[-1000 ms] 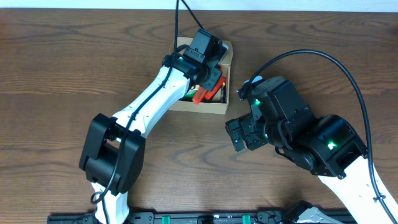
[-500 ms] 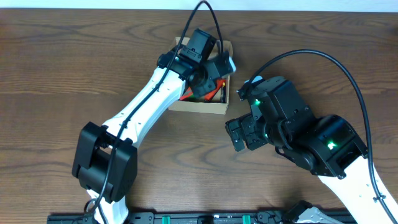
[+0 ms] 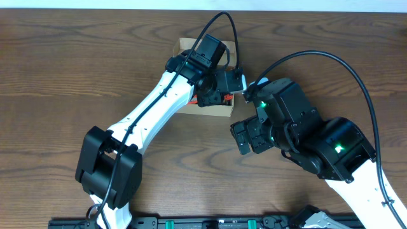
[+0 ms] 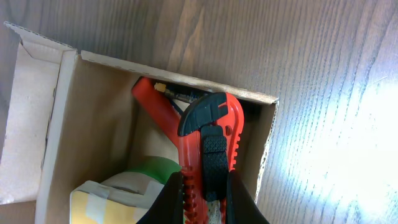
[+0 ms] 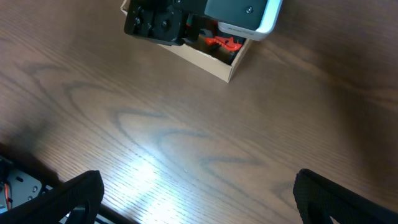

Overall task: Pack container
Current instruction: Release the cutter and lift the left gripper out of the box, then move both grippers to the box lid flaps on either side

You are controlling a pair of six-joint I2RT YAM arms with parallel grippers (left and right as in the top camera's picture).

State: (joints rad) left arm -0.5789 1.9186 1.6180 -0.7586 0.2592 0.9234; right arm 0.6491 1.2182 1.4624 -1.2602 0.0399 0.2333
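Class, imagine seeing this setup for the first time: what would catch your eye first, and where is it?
The red utility knife stands out, clamped in the left gripper and pointing into the open cardboard box at the far middle of the table. Beside the box, the right gripper hangs wide open over the wood.

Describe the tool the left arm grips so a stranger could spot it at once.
Find the open cardboard box on the wooden table. Over its contents, the jaws of the left gripper are shut on a box cutter. It is red with a black ribbed slider and black tip, unlike the plain red handle and green tape roll beside it.
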